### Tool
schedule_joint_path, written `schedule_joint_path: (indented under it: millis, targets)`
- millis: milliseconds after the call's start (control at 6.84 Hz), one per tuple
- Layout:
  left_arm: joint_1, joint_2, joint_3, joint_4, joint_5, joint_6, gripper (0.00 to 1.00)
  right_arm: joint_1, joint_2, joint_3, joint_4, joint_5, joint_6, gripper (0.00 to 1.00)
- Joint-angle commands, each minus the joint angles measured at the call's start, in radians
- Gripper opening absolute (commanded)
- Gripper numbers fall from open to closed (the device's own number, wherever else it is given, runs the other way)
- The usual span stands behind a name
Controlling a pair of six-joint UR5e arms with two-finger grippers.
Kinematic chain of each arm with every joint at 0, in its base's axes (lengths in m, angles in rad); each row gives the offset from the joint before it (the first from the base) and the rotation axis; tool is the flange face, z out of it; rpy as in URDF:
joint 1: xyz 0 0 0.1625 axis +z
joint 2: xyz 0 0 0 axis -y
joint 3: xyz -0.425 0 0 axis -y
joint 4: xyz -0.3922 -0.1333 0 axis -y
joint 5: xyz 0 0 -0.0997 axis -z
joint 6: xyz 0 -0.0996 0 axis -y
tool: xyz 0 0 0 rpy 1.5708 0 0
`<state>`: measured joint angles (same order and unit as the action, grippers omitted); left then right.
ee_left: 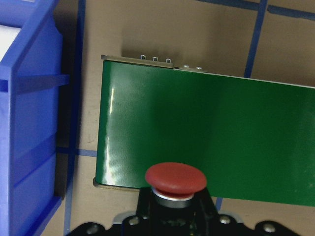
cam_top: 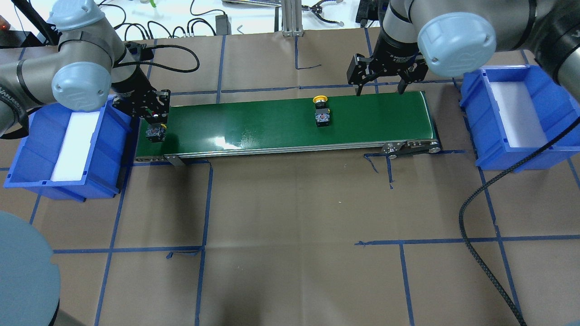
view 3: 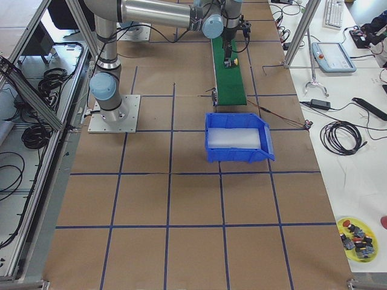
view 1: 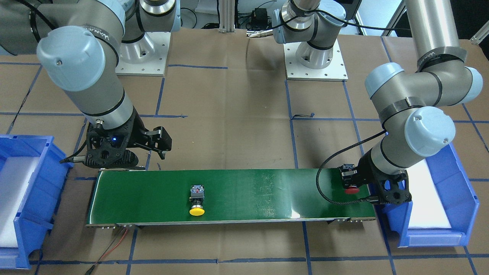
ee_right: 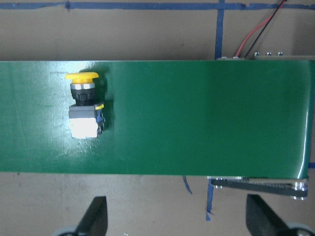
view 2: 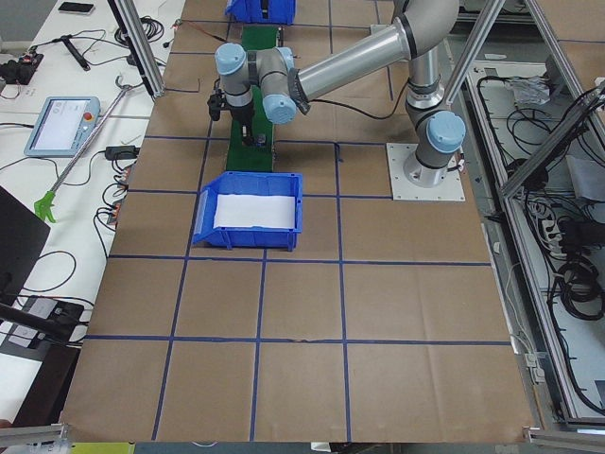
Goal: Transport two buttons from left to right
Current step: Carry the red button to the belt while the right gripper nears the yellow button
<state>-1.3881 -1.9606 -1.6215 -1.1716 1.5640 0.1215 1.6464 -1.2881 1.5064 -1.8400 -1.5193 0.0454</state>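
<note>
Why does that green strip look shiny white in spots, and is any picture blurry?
Overhead exterior view: lamp glare leaves a white patch on the glossy green conveyor belt, toward its left end. Right wrist view: a pale sheen washes the belt around the yellow-capped push-button. Left wrist view: the red-capped push-button sits very close to the lens and looks slightly soft.

A black band (view 1: 100,33) around the right arm carries white capitals; what they spell cannot be made out. A second band (view 1: 435,56) on the left arm bears similar lettering. White print above the right gripper (cam_top: 379,89) is too small to read.
</note>
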Motion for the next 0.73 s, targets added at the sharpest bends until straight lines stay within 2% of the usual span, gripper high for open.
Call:
schedule_joint_path:
  millis: [0,146,292,438,585]
  targets:
    - [0.0,-0.029,-0.005,0.05,0.011,0.015,0.0,0.001,0.052,0.001,-0.178,-0.004,0.002,1.0]
    - [0.001,-0.034,-0.005,0.052,0.011,0.012,0.0,0.001,0.053,0.005,-0.182,-0.015,-0.002,1.0]
    - [0.0,-0.041,-0.003,0.052,0.011,0.001,0.07,0.003,0.061,0.005,-0.185,-0.009,0.004,1.0]
    - [0.0,-0.043,-0.005,0.052,0.011,-0.003,0.5,0.003,0.084,0.005,-0.185,-0.015,0.04,1.0]
    - [-0.002,-0.041,-0.006,0.05,0.013,-0.008,0.99,0.003,0.088,-0.004,-0.185,-0.012,0.077,1.0]
